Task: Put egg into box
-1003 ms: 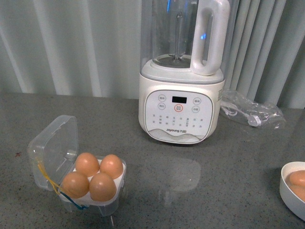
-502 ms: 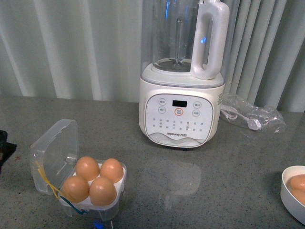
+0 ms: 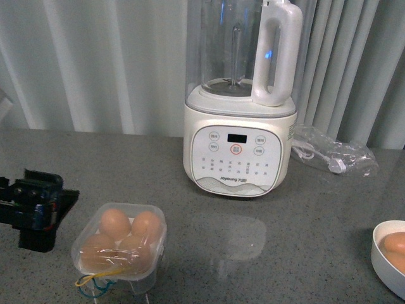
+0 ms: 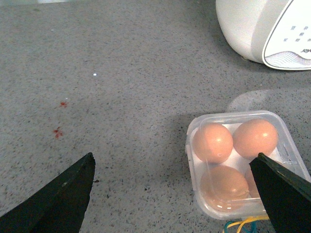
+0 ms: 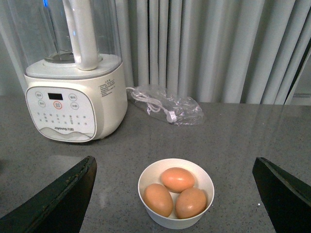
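**Egg box shut and full, both tools spread wide**

Checking view against view first. From the front, can see the small clear plastic four-hole egg box (image 3: pixel 120 244) sitting on the grey speckled bench (image 3: pixel 253 253), lid down, with smooth orange-brown eggs (image 3: pixel 115 223) showing through it and yellow and blue bands (image 3: pixel 95 283) trailing at its near edge. Also catch the left tool (image 3: pixel 47 206) there as a black lump just beside the box on its left, but can't read the jaws from that angle. Only get a cut-off slice of the white round bowl (image 3: pixel 383 253) at the right edge.

Need the left wrist view for the jaws: left tool (image 4: pixel 172 158) released, spread wide, gripping nothing, hanging over bare bench. Spot one dark finger (image 4: pixel 284 191) lying across the box (image 4: pixel 232 162) corner in the picture; can't tell about actual contact. Count four eggs (image 4: pixel 212 142) under the lid, the last one half hidden.

Over to the right wrist view for the whole bowl (image 5: pixel 175 222), holding three more brown eggs (image 5: pixel 178 179). Right tool (image 5: pixel 174 159) released too, wide apart and empty above it. Behind, a tall white blender with a clear jug (image 5: pixel 73 107) and a crinkled clear bag with a white cable (image 5: pixel 167 109).
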Robot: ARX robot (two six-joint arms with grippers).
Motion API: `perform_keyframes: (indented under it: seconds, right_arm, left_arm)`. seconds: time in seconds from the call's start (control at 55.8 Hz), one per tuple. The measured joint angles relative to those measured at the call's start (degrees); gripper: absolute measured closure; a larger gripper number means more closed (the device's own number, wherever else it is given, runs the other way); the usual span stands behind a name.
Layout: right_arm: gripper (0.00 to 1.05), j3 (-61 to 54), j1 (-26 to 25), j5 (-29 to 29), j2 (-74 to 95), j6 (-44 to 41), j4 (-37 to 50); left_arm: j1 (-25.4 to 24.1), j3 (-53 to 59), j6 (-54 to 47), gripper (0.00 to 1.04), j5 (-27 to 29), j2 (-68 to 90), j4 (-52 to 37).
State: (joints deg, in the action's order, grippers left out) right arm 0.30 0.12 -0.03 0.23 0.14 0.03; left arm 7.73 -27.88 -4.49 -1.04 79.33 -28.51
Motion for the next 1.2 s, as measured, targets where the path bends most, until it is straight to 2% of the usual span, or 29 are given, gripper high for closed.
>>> perform_keyframes:
  seconds: [0.09, 0.287, 0.358, 0.412, 0.663, 0.717, 0.824, 0.968, 1.2]
  right_arm:
    - [0.07, 0.0, 0.0, 0.0, 0.0, 0.0, 0.0]
    - [0.07, 0.0, 0.0, 0.0, 0.0, 0.0, 0.0]
    - [0.07, 0.0, 0.0, 0.0, 0.0, 0.0, 0.0]
    - [0.07, 0.0, 0.0, 0.0, 0.0, 0.0, 0.0]
    - [0.07, 0.0, 0.0, 0.0, 0.0, 0.0, 0.0]
    - [0.07, 0.0, 0.0, 0.0, 0.0, 0.0, 0.0]
    - [0.07, 0.0, 0.0, 0.0, 0.0, 0.0, 0.0]
    - [0.07, 0.0, 0.0, 0.0, 0.0, 0.0, 0.0]
    - [0.07, 0.0, 0.0, 0.0, 0.0, 0.0, 0.0]
  left_arm:
    - [-0.9, 4.6, 2.9, 0.07, -1.0, -7.7, -0.1]
    - [-0.7, 12.9, 3.7, 0.08, -0.5, -20.0, -9.0]
    - [-0.2, 15.3, 3.9, 0.2, 6.4, -20.6, -16.7]
    - [-0.5, 16.9, 4.0, 0.29, 7.4, -21.3, -18.1]
    - [-3.0, 21.8, 4.4, 0.72, 5.4, -29.9, -14.6]
    - [-5.7, 22.8, 4.4, 0.82, 1.8, -32.1, -13.0]
    - [-7.3, 24.0, 4.5, 1.0, 1.4, -35.9, -10.6]
    - [-7.6, 26.2, 4.7, 1.01, 1.2, -37.7, -11.6]
    - [-7.6, 26.3, 4.6, 1.01, 1.1, -48.9, -1.6]
